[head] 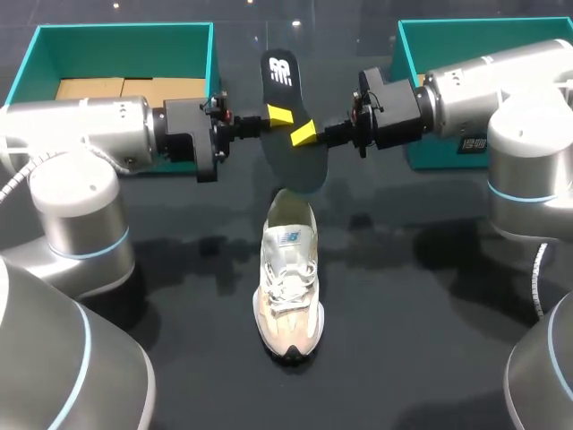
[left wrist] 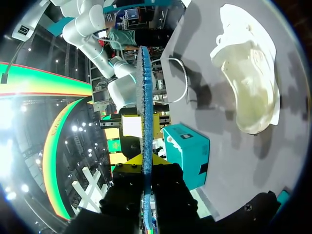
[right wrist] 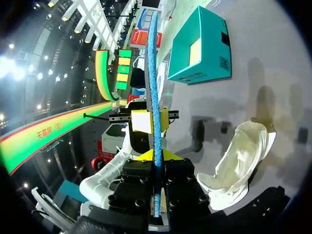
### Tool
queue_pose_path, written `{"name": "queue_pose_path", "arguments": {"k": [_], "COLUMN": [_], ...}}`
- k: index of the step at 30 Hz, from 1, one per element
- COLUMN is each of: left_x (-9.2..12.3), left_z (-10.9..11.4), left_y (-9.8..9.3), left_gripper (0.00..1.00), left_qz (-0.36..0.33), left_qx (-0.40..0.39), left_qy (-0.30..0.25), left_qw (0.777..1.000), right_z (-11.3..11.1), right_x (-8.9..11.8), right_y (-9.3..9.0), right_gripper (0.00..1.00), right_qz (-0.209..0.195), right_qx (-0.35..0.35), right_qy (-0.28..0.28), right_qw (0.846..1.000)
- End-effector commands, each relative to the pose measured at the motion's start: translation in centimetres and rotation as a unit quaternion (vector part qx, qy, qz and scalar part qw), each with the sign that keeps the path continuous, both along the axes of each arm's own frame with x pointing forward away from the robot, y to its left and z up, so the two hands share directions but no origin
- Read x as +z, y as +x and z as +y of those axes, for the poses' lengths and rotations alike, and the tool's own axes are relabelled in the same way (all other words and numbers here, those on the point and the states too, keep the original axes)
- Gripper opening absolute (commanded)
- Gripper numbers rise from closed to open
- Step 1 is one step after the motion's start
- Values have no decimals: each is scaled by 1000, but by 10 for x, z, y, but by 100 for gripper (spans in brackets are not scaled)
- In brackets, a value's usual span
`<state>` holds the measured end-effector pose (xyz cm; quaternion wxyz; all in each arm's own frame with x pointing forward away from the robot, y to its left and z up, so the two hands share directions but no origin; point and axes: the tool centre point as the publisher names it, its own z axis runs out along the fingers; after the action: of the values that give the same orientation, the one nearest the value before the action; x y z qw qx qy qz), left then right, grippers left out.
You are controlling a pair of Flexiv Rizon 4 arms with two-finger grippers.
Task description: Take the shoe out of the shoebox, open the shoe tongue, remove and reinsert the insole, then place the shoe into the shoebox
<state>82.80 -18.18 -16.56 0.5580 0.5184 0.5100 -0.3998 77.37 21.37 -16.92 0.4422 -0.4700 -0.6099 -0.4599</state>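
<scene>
A black insole [head: 285,90] with a white logo hangs in the air above the table, its blue edge [left wrist: 145,97] showing in the wrist views. My left gripper [head: 277,115] is shut on it from the left, the insole [left wrist: 145,146] running between its fingers. My right gripper [head: 304,134] grips it from the right, and the insole [right wrist: 154,73] stands pinched between its yellow tips [right wrist: 156,156]. Below them the cream and white shoe [head: 288,278] lies on the table, toe toward the front edge. It also shows beside each gripper: the shoe [left wrist: 251,83], the shoe [right wrist: 239,163].
A teal shoebox [head: 116,40] with cardboard inside stands at the back left behind my left arm. A second teal box [head: 448,36] stands at the back right behind my right arm. The dark table [head: 421,296] lies around the shoe.
</scene>
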Motion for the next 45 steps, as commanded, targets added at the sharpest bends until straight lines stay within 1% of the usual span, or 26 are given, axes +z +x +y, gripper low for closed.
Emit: {"name": "queue_pose_path", "arguments": {"k": [1,2,3,5,10,17,20,22,23,24,26,40,41,42,44,45], "left_x": [-3,-4,-4,-2,-1,-12,-17,-21,-22,-24,-24,-24,-28,-31,-33,-33], "left_z": [-3,-3,-2,4,27,61,72,80,84,89,89,89,86,85,88,91], "left_y": [-1,-1,-1,-3,-7,-12,-14,-16,-18,-23,-23,-23,-23,-22,-22,-21], "left_gripper": [0,38,100,100,100,100,100,100,100,100,100,100,100,100,100,100], "left_qz": [1,5,9,19,54,117,150,191,197,177,177,177,202,222,252,270], "left_qx": [9,13,14,18,29,30,27,20,12,-10,-10,-10,-9,12,24,45], "left_qy": [5,6,6,3,7,56,84,110,128,153,153,153,169,194,208,224], "left_qw": [1000,1000,1000,1000,998,991,985,975,972,972,972,972,965,955,945,935], "right_z": [1,0,0,-1,-6,-14,-17,-17,-18,-19,-20,-20,-20,-20,-21,-21], "right_x": [-1,-1,-1,-1,-1,-3,-2,-2,-2,-3,-5,-5,-5,-5,-8,-9], "right_y": [-2,-2,-3,-3,-2,0,1,2,2,2,3,3,3,3,5,6], "right_gripper": [0,0,0,0,0,0,0,0,0,0,0,0,0,0,0,0], "right_qz": [-3,-5,-6,-9,-16,-26,-29,-31,-32,-32,-29,-29,-29,-29,-36,-38], "right_qx": [-1,-2,-4,-7,-13,-21,-25,-26,-27,-28,-26,-26,-26,-26,-36,-38], "right_qy": [2,3,4,6,8,9,8,7,7,8,16,16,16,16,5,7], "right_qw": [1000,1000,1000,1000,1000,999,999,999,999,999,999,999,999,999,999,999]}}
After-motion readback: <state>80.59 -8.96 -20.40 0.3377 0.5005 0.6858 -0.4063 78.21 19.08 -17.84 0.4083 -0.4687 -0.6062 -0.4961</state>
